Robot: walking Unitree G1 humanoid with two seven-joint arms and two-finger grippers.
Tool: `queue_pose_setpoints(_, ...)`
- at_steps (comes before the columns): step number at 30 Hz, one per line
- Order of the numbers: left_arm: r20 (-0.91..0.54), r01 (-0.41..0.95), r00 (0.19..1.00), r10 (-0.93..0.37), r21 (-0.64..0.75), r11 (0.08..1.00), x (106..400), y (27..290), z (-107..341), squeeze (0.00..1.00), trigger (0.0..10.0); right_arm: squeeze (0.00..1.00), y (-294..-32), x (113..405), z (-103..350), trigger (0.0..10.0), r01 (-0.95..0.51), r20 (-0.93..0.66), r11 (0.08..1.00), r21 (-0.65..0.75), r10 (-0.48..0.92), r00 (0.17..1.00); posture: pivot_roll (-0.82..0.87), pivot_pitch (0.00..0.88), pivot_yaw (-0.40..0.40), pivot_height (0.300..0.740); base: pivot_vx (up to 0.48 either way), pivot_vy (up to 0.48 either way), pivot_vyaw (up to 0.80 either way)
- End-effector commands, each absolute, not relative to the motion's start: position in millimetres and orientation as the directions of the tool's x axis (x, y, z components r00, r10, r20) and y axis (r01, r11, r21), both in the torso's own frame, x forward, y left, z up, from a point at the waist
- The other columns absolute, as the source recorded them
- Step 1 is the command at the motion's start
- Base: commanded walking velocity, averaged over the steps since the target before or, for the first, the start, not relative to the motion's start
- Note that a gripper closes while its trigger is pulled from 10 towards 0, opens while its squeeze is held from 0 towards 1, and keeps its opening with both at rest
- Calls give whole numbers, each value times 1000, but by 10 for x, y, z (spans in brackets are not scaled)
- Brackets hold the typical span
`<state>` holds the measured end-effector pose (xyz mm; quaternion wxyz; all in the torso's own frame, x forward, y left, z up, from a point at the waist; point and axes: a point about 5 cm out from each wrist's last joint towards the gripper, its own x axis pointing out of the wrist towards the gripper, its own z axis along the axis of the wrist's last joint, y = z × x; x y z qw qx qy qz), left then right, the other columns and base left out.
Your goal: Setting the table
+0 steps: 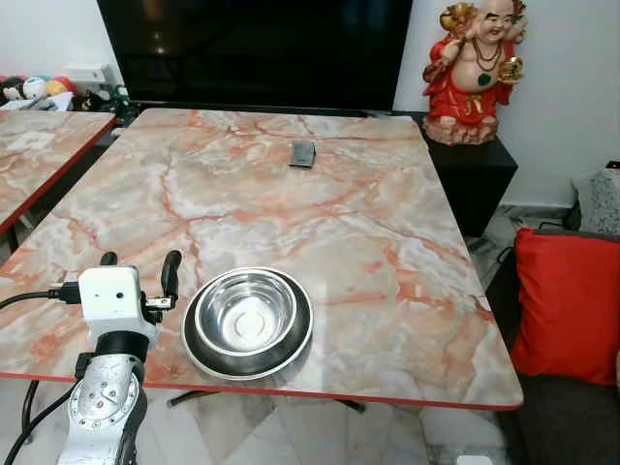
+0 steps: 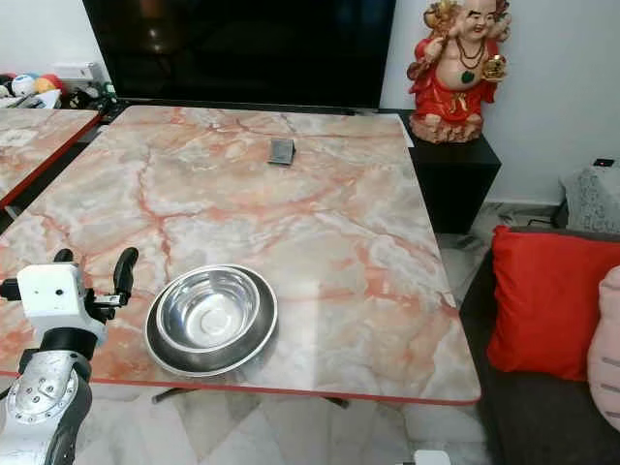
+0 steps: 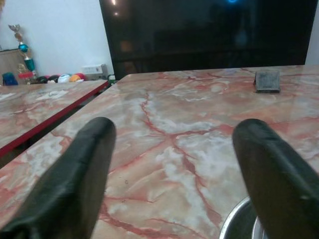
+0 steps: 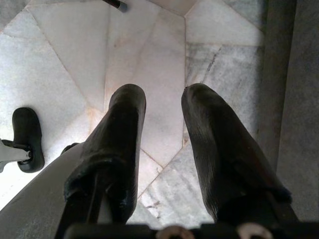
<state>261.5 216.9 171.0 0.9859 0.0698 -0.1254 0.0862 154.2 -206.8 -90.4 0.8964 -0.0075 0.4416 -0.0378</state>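
Left eye view: a steel bowl (image 1: 248, 320) sits nested on a dark plate (image 1: 291, 356) at the near edge of the pink marble table (image 1: 387, 242), left of centre.
Left gripper: the left gripper (image 1: 138, 274) hovers just left of the bowl above the tabletop, its black fingers spread wide and holding nothing.
Right gripper: the right gripper (image 4: 162, 149) hangs idle, pointing down at a pale marble floor (image 4: 75, 50), fingers a little apart and empty.
Progress: by the look of it, one place is laid with plate and bowl. No cutlery, cups or further settings show, so most of the job seems left to do.
Far end: a small dark grey object (image 1: 303, 154) lies on the table near the big black screen (image 1: 252, 48); what it is cannot be told.
Surroundings: a red laughing Buddha statue (image 1: 475, 68) stands on a black cabinet at far right; a red cushion (image 1: 567, 305) lies at right.
Left wrist view: adds the bowl's rim (image 3: 234, 221) close beside one finger, and a second marble table (image 3: 35, 107) with a red edge to the left.
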Motion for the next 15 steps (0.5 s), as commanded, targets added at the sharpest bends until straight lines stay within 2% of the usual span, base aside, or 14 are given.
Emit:
queue_pose_setpoints(1,270,-180,952,145,110,977,2600,2158,1735,1000,10000,0,-2075,1499,-923,10000,63,-803,997,-50,-78,591,93,63,-19,740,0,0,0)
queue_pose_setpoints(15,272,-193,948,166,73,979,2588,2184,1756,1000,10000,0,-2072,1503,-922,10000,59,-803,997,-50,-75,591,95,77,-21,740,0,0,0)
